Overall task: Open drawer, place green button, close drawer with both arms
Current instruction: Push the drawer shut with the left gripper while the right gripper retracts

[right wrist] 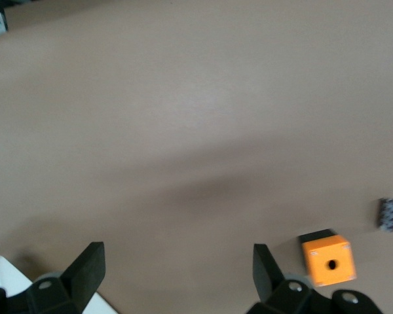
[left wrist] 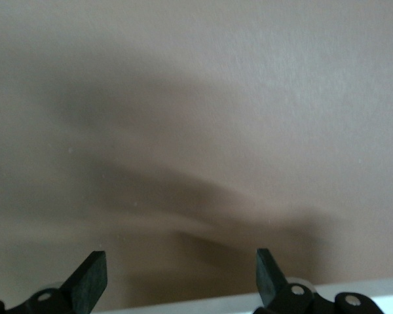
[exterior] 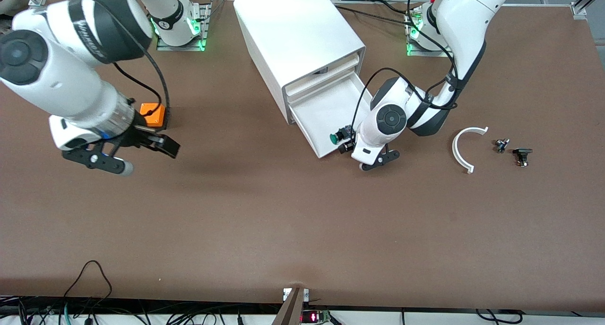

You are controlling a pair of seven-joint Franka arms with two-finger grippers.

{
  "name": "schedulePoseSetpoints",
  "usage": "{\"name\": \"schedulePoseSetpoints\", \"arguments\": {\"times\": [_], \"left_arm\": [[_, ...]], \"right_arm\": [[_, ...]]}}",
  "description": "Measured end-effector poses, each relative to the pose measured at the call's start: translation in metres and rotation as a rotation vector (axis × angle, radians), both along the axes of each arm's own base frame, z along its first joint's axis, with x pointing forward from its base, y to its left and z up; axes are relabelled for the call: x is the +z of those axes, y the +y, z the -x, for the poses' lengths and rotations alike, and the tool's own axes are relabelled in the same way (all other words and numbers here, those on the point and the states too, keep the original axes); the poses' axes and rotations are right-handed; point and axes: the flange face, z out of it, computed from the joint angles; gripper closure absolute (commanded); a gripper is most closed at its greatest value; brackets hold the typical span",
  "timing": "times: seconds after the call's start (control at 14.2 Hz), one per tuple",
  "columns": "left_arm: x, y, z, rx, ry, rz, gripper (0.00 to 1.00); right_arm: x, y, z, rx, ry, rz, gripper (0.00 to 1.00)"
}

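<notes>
The white cabinet (exterior: pixel 298 37) stands at the middle of the table's robot side. Its lowest drawer (exterior: pixel 321 110) is pulled open toward the front camera. The green-capped button (exterior: pixel 336 137) lies on its side in the drawer, near the drawer's front rim. My left gripper (exterior: pixel 378 160) is open and empty, low over the table just beside the drawer's front corner. The left wrist view shows its gripper (left wrist: pixel 180 278) over bare table. My right gripper (exterior: pixel 146 158) is open and empty in the air toward the right arm's end, also seen in its wrist view (right wrist: pixel 177 271).
An orange cube with a hole (exterior: pixel 152 114) sits on the table close to my right gripper and shows in the right wrist view (right wrist: pixel 327 260). A white curved piece (exterior: pixel 465 148) and two small black components (exterior: pixel 501 145) (exterior: pixel 522 156) lie toward the left arm's end.
</notes>
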Motion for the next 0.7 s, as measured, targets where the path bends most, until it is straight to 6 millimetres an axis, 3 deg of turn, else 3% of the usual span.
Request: {"name": "schedulePoseSetpoints", "arguments": {"times": [0.21, 0.42, 0.7], "left_arm": [[-0.001, -0.013, 0.015, -0.033, 0.039, -0.004, 0.00], [0.003, -0.038, 0.039, -0.053, 0.104, 0.019, 0.00], [0.006, -0.057, 0.058, -0.044, 0.172, 0.055, 0.00]], "right_arm": [[0.002, -0.036, 0.014, 0.085, 0.011, 0.003, 0.00], [0.010, -0.070, 0.027, 0.155, 0.008, 0.009, 0.00], [0.021, -0.102, 0.048, 0.179, 0.004, 0.017, 0.00]]}}
